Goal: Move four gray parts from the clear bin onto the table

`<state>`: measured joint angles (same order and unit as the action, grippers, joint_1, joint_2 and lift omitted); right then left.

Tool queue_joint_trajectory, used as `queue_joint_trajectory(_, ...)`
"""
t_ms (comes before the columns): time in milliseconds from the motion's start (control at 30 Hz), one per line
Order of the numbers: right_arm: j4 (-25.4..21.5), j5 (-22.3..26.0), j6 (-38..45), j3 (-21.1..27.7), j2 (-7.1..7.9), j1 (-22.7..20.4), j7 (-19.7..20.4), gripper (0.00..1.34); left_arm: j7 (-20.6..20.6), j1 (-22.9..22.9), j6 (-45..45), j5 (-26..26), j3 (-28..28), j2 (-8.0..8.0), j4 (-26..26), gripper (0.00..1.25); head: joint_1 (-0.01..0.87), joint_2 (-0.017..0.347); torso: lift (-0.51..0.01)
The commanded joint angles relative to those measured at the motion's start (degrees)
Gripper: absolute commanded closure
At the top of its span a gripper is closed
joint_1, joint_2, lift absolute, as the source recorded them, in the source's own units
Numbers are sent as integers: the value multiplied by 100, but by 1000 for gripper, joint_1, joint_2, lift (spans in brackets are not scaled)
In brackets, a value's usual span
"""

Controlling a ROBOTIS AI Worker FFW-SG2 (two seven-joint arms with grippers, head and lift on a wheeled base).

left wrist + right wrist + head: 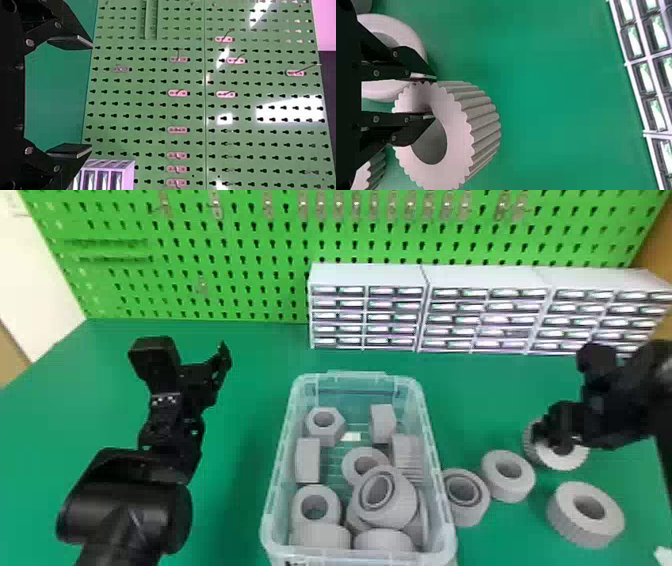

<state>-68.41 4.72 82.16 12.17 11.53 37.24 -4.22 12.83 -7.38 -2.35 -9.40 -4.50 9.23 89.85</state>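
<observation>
Outside the clear bin [274, 502], a toothed gray part [575, 457] sits in the grasp of the right gripper [550, 439], its ring wall pinched between the two fingers, one in the central hole and one against the outer teeth. The part is near a smooth gray ring [492, 485], on the bin's right. The left gripper [189, 349] hangs empty over the table [235, 490], fingers spread wide.

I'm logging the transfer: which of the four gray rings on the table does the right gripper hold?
The toothed gray ring farthest back: the right gripper has one finger in its hole, one outside its teeth.
</observation>
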Motion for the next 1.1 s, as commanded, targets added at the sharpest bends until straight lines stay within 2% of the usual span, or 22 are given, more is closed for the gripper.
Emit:
queue_joint_trajectory(0,100,-85,20,-31,-28,38,0,1056,0,0,6,0,1,0,6,348,693,72,-52)
queue_joint_trajectory(667,231,-217,11,-110,-54,100,0,1050,0,-9,50,-26,1,0,6,348,693,72,-52)
queue_joint_trajectory(800,231,-217,11,-40,-54,91,0,949,0,-9,59,-35,1,0,-3,348,693,72,-52)
queue_joint_trajectory(1067,231,-147,2,-5,-54,65,0,846,9,-9,59,-70,-7,0,-3,348,693,72,-52)
